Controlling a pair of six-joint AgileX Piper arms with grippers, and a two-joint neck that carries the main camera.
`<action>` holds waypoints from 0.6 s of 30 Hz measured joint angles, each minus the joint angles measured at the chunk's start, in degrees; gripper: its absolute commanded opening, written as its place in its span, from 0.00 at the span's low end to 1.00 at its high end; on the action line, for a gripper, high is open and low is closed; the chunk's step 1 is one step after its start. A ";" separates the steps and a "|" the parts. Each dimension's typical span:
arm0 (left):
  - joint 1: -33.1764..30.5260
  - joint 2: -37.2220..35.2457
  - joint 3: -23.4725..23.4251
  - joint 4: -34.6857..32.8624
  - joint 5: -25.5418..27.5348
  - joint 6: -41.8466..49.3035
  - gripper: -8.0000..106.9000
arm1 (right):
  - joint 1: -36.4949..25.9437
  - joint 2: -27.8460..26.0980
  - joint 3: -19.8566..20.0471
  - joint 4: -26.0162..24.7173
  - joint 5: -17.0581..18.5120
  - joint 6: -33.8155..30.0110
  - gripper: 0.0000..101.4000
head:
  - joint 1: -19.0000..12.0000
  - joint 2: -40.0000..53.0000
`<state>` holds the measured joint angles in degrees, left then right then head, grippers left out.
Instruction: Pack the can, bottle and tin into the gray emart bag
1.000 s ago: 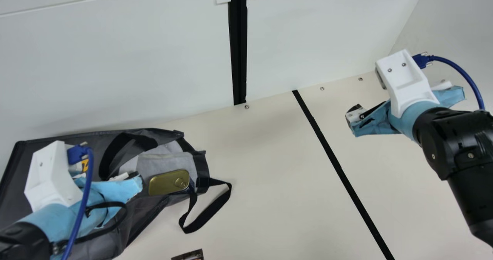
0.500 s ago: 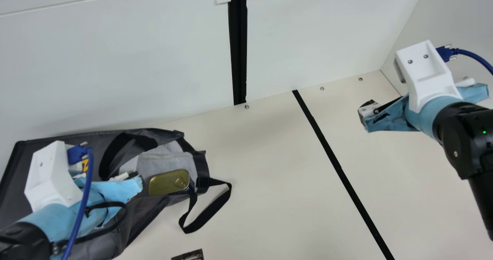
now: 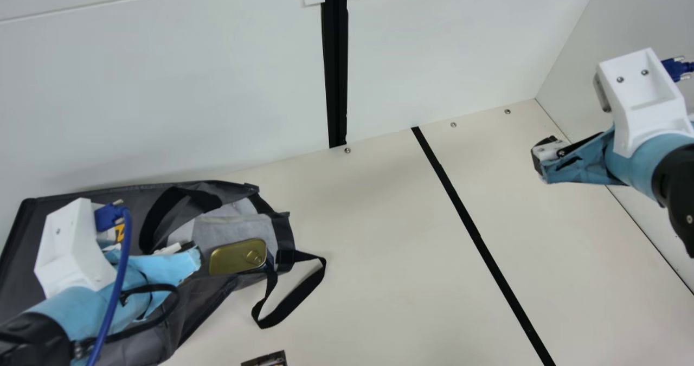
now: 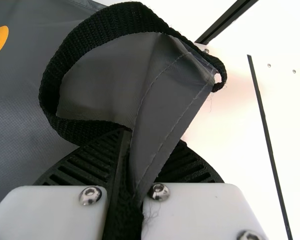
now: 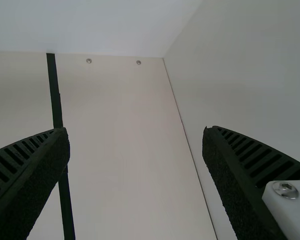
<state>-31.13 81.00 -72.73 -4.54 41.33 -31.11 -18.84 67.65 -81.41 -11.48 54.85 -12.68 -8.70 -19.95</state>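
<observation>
Over the bag at the main view's left is my left gripper (image 3: 187, 252); in the left wrist view the same gripper (image 4: 132, 165) is shut on the rim and strap of the gray bag (image 4: 164, 110). The gray bag (image 3: 200, 301) lies on its side, its opening facing right. A gold tin (image 3: 237, 256) rests at the mouth against the light gray lining. My right gripper (image 3: 547, 154) is at the far right, above the table; in the right wrist view this gripper (image 5: 136, 145) stands open and holds nothing.
A black strap loop (image 3: 290, 301) lies on the table right of the bag. A small dark printed item (image 3: 267, 359) shows at the near edge. White walls (image 3: 173, 84) stand behind and at the right. A black line (image 3: 477, 238) crosses the table.
My right arm has moved away to the right, toward the side wall. The left arm, bag and tin have stayed where they were.
</observation>
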 measured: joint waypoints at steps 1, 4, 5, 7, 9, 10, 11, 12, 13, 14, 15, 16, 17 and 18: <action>0.00 0.00 0.00 0.00 0.00 0.00 0.16 | -0.24 -0.13 -0.17 0.22 0.52 -0.13 0.90 | 0.00 0.00; 0.00 0.00 0.00 0.00 0.00 0.00 0.16 | -1.10 -0.44 -0.97 0.89 2.17 -0.57 0.90 | 0.00 0.00; 0.00 0.00 0.00 0.00 0.00 0.00 0.16 | -1.35 -0.60 -1.21 0.99 2.49 -0.80 0.90 | 0.00 0.00; 0.00 0.00 0.00 0.00 0.00 0.00 0.16 | -1.74 -0.79 -1.63 1.67 3.80 -0.99 0.90 | 0.00 0.00; 0.00 0.00 0.00 0.00 0.00 0.00 0.16 | -2.20 -1.08 -2.24 2.24 5.20 -1.28 0.90 | 0.00 0.00; 0.00 0.00 0.00 0.00 0.00 0.00 0.16 | -2.33 -1.09 -2.53 2.42 5.73 -1.42 0.90 | 0.00 0.00; 0.00 0.00 0.00 0.00 0.00 0.00 0.16 | -2.54 -1.20 -2.89 2.78 6.19 -1.47 0.90 | 0.00 0.00; 0.00 0.00 0.00 0.00 0.00 0.00 0.16 | -2.72 -1.20 -3.27 3.28 6.93 -1.66 0.90 | 0.00 0.00; 0.00 0.00 0.00 0.00 0.00 0.00 0.16 | -2.91 -1.20 -3.64 3.66 7.83 -1.77 0.90 | 0.00 0.00; 0.00 0.00 0.00 0.00 0.00 0.00 0.16 | -3.09 -1.20 -4.01 4.05 8.63 -1.91 0.90 | 0.00 0.00; 0.00 0.00 0.00 0.00 0.00 0.00 0.16 | -3.37 -1.20 -4.48 4.75 9.47 -2.11 0.90 | 0.00 0.00; 0.00 0.00 0.00 0.00 0.00 0.00 0.16 | -3.49 -1.20 -4.85 5.22 10.12 -2.17 0.90 | 0.00 0.00; 0.00 0.00 0.00 0.00 0.00 0.00 0.16 | -3.80 -1.20 -5.32 5.71 10.93 -2.38 0.90 | 0.00 0.00; 0.00 0.00 0.00 0.00 0.00 0.00 0.16 | -4.14 -1.20 -5.77 6.30 11.95 -2.45 0.90 | 0.00 0.00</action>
<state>-31.13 81.00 -72.73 -4.54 41.33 -31.11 -22.98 66.44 -87.18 -5.18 66.80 -15.14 -8.70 -19.95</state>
